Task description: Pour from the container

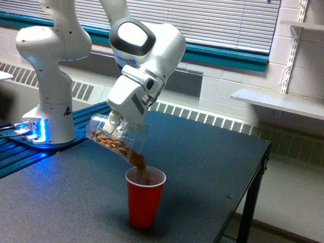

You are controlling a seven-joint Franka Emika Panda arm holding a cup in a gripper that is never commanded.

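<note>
The container (112, 137) is a clear plastic cup with brown nut-like pieces inside, tipped steeply with its rim down toward the exterior view's right. My gripper (118, 123) is shut on it from above. Brown pieces stream from its rim (139, 161) into a red cup (144, 198) that stands upright on the black table (203, 171), just below the rim. Brown pieces show inside the red cup's mouth. My fingers show below the white hand housing.
The arm's white base (49, 95) stands at the exterior view's left on a blue-lit plate. The table's edge (256, 174) runs down the right side. A white shelf (284, 102) juts from the wall at the right, and a radiator runs under the window.
</note>
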